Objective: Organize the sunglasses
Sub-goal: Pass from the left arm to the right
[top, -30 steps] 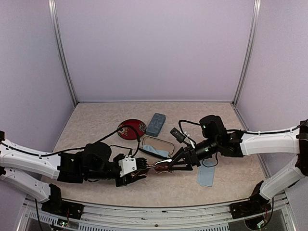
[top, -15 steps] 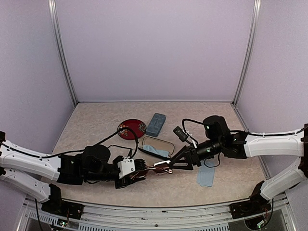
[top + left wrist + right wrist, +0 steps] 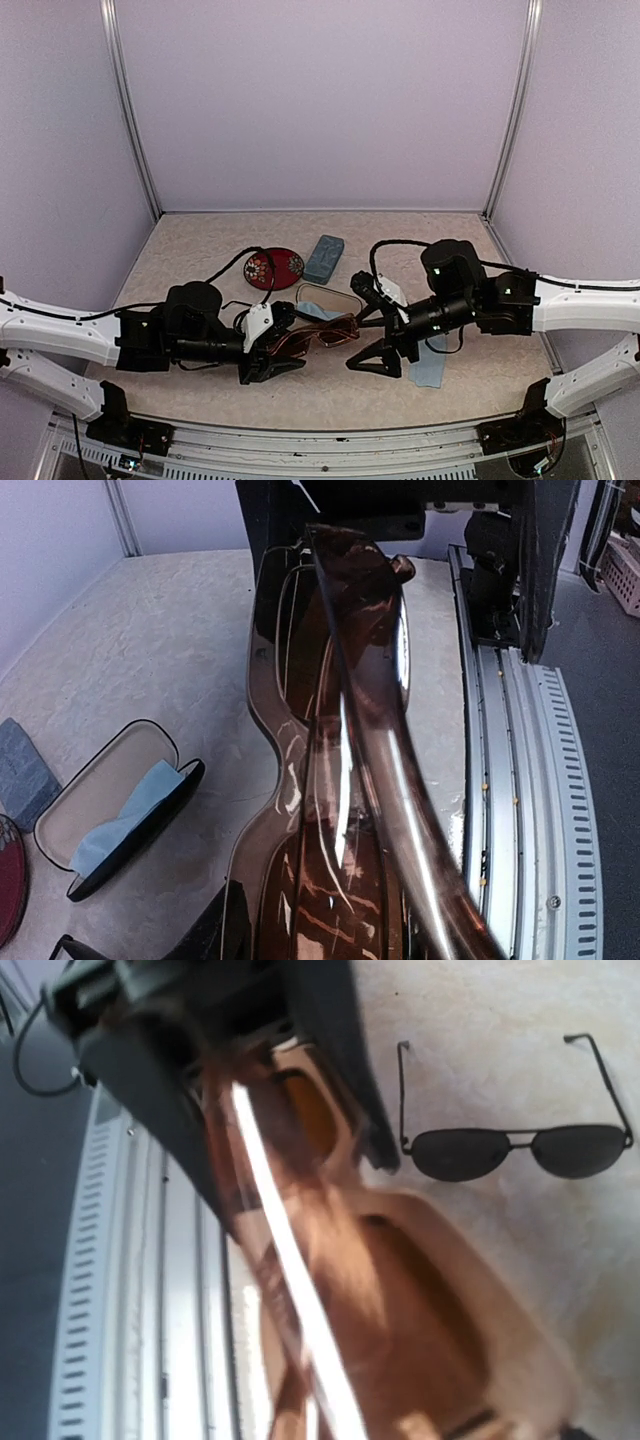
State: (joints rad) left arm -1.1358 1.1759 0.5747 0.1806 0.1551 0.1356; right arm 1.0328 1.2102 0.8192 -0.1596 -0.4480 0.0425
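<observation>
The reddish-brown sunglasses (image 3: 322, 335) hang above the table between the two arms, and my left gripper (image 3: 272, 347) is shut on their left end. They fill the left wrist view (image 3: 340, 730) and the right wrist view (image 3: 400, 1310) at close range. My right gripper (image 3: 362, 327) stands wide open around their right end, one finger above it and one below, not gripping. The thin black-framed sunglasses (image 3: 515, 1148) lie on the table, arms unfolded, seen in the right wrist view; in the top view my left arm mostly hides them.
An open black oval case (image 3: 326, 300) with a blue cloth inside lies just behind the held glasses, also seen as the case (image 3: 105, 815). Further back are a blue-grey rectangular case (image 3: 324, 257) and a red disc (image 3: 272, 268). A blue cloth (image 3: 430, 367) lies under my right arm.
My right gripper, earlier closed on the right end of the reddish-brown sunglasses, has opened wide. My left gripper has turned and lifted the glasses slightly toward the back.
</observation>
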